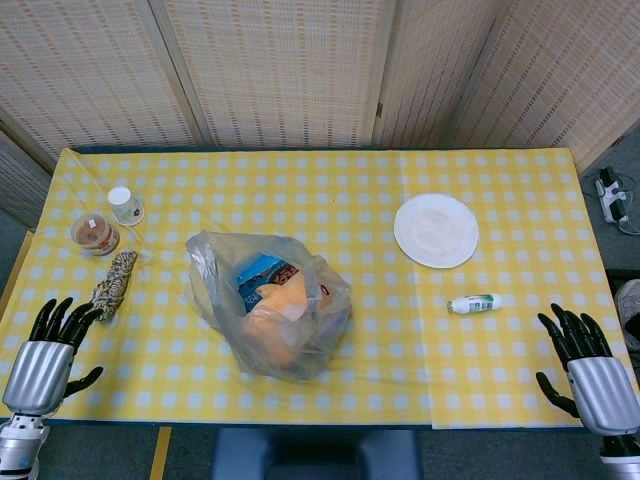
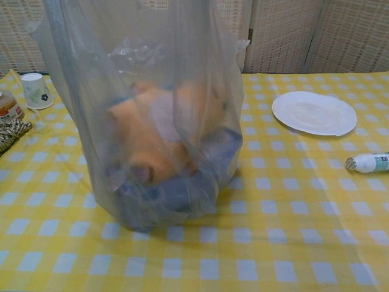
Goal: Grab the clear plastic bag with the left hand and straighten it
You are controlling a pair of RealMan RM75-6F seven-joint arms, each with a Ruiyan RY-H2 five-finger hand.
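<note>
A clear plastic bag (image 1: 270, 300) sits crumpled on the yellow checked table (image 1: 380, 200), holding an orange soft toy and a blue packet. In the chest view the clear plastic bag (image 2: 152, 115) fills the left half of the frame, its top reaching out of view. My left hand (image 1: 55, 345) hovers at the table's near left corner, fingers spread, holding nothing, well left of the bag. My right hand (image 1: 585, 365) hovers at the near right corner, also spread and empty. Neither hand shows in the chest view.
A white plate (image 1: 436, 230) lies at the right rear, with a small white bottle (image 1: 474, 303) lying nearer. At the left stand a paper cup (image 1: 124, 205), a brown-lidded tub (image 1: 95, 234) and a woven bundle (image 1: 113, 284). Wicker screens back the table.
</note>
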